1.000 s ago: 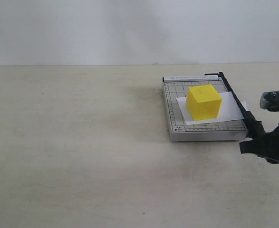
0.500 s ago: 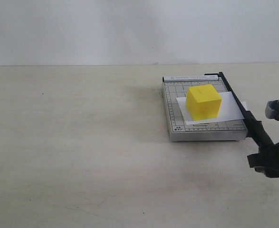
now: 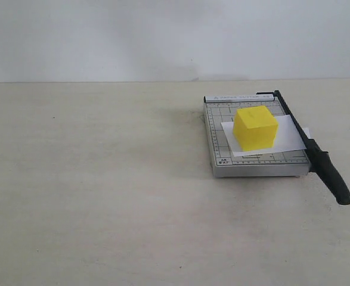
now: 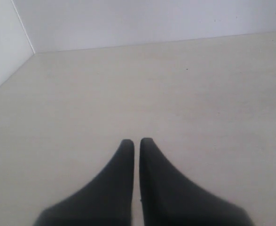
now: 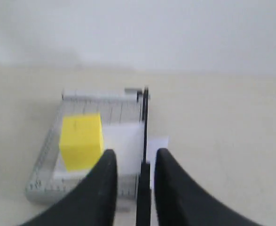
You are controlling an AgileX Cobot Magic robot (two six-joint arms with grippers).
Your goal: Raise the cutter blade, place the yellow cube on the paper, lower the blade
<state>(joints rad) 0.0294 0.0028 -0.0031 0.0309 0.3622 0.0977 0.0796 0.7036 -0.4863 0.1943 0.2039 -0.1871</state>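
While the cutter blade (image 3: 327, 170) lies flat, right gripper (image 5: 134, 162) spread, aimed along it; left gripper (image 4: 137, 143) closed.

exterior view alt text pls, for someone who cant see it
A yellow cube sits on a white paper laid on a small grey gridded board, at the right of a pale table. The black cutter blade lies lowered along the board's right edge, its thick handle jutting past the front. A plain white wall is behind.

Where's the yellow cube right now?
In the exterior view the yellow cube sits right of centre, on the paper that lies on the grey board, just left of the lowered cutter blade.
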